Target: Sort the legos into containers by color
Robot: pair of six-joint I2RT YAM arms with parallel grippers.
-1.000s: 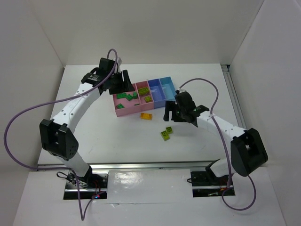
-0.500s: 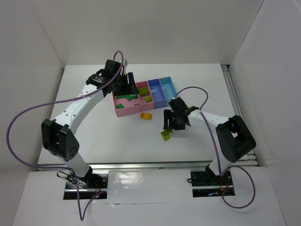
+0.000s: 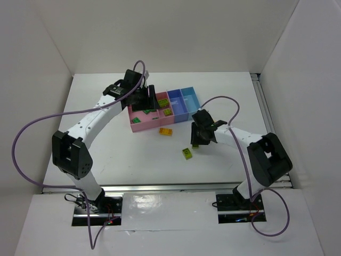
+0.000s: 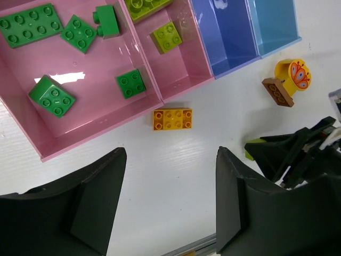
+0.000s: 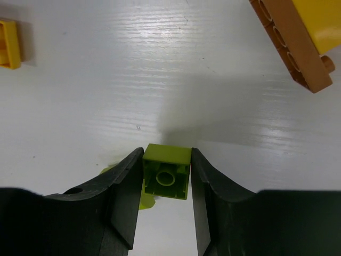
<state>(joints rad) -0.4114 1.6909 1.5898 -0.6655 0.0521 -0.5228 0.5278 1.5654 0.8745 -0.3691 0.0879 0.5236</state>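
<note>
1. A small lime-green plastic brick [image 5: 167,178] is pinched between the fingers of the right gripper [image 5: 167,157], which is clamped on two opposite sides of it. A face with a round socket is turned to the wrist camera. The piece looks about square, so no long axis is offered.
2. In the top view this gripper is placed low over the white table [image 3: 138,154], near the right end of the bin row. Whether the brick has left the surface cannot be told.
3. A second lime-green brick [image 3: 187,153] is left loose on the table just beside the gripper, on the side toward the arm bases.
4. The narrower pink plastic bin [image 4: 181,69], where lime-green pieces [image 4: 165,37] are already kept, is judged to be the target. From the gripper it lies away from the bases and toward the left arm, with the violet-blue bin [image 4: 224,42] partly in between and the light-blue bin [image 4: 272,21] off to the side.
5. Dark green bricks [image 4: 29,24] are gathered in the wider pink bin [image 4: 90,90].
6. An orange-yellow rectangular brick [image 3: 165,131] and a brown-orange piece [image 4: 278,92] are left unsorted on the table.
7. The left gripper [image 4: 171,160] is held above the pink bins with its jaws spread and nothing between them. It is nearer the bins, yet the brick is with the right arm.
</note>
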